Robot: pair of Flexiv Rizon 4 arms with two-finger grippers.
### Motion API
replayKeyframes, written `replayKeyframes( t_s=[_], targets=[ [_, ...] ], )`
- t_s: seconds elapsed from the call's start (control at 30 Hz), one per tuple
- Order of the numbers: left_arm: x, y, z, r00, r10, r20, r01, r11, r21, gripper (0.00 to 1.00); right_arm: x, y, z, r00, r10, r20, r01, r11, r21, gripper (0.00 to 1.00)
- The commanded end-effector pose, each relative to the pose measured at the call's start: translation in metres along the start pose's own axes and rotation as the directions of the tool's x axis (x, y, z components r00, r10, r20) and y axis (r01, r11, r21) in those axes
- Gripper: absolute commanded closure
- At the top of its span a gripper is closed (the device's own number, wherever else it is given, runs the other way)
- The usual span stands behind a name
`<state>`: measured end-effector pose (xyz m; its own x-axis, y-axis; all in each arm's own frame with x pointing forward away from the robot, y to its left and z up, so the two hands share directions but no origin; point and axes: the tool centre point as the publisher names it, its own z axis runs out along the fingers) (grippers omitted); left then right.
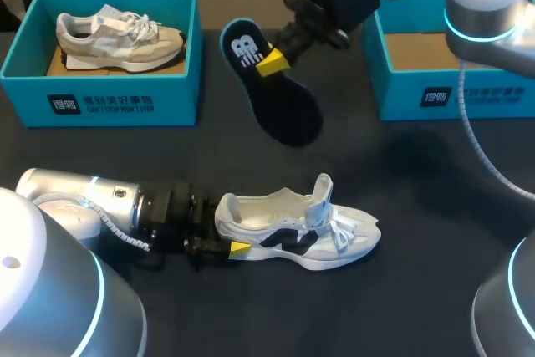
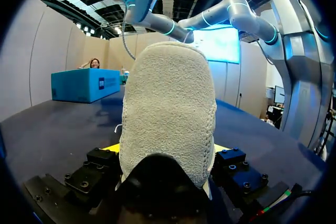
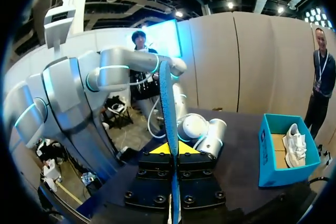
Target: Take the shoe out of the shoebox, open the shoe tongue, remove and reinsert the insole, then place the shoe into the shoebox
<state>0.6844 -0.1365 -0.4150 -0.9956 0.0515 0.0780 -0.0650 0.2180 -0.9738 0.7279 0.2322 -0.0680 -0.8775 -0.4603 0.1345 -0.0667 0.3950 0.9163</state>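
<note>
Left gripper (image 1: 238, 248): our left arm lies low across the near left of the table, and its yellow-tipped fingers are clamped from both sides on the heel of the shoe

White-and-navy lace-up sneaker (image 1: 297, 232): we find it standing on its sole on the dark tabletop (image 1: 401, 173), near the middle and outside both boxes. Its heel is in the left gripper and its toe points to our right. The tongue stands up and the laces lie loose. In the left wrist view its pale fleecy heel collar (image 2: 168, 114) rises just ahead of the fingers

Right gripper (image 1: 272, 62): our right arm comes in from the far right, and its fingers are pressed together on the insole; the right wrist view shows a yellow tip on each face

Dark navy foam insole (image 1: 272, 81): it is held in the air between the two boxes, clear of the table and well apart from the sneaker. The gripper pinches it near its heel end, which bears a white mark, and its toe end slants down toward us. In the right wrist view we see it edge-on (image 3: 168, 108) as a thin upright strip

Teal cardboard shoebox at far right (image 1: 435, 94): open, partly behind the right arm

Teal cardboard shoebox at far left (image 1: 100, 102): open, with a grey-and-beige sneaker (image 1: 121, 35) lying inside
</note>
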Motion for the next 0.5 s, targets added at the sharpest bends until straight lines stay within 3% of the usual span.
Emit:
replayKeyframes(
  t_s=[0.03, 0.23, 0.5],
  targets=[
    [0.001, 0.000, 0.001, 1.000, 0.000, 0.004, 0.000, 1.000, -0.002, 1.00, 0.024, 0.005, -0.004, 0.997, 0.004, 0.079, -0.002, 1.000, -0.022, 1.00],
    [0.001, 0.000, 0.001, 1.000, 0.000, 0.004, 0.000, 1.000, -0.002, 1.00, 0.039, 0.011, -0.010, 0.994, 0.016, 0.105, -0.006, 0.995, -0.101, 1.00],
    [0.001, 0.000, 0.001, 1.000, 0.000, 0.004, 0.000, 1.000, -0.002, 1.00, 0.042, 0.013, -0.012, 0.993, 0.031, 0.112, -0.020, 0.995, -0.097, 1.00]
  ],
)
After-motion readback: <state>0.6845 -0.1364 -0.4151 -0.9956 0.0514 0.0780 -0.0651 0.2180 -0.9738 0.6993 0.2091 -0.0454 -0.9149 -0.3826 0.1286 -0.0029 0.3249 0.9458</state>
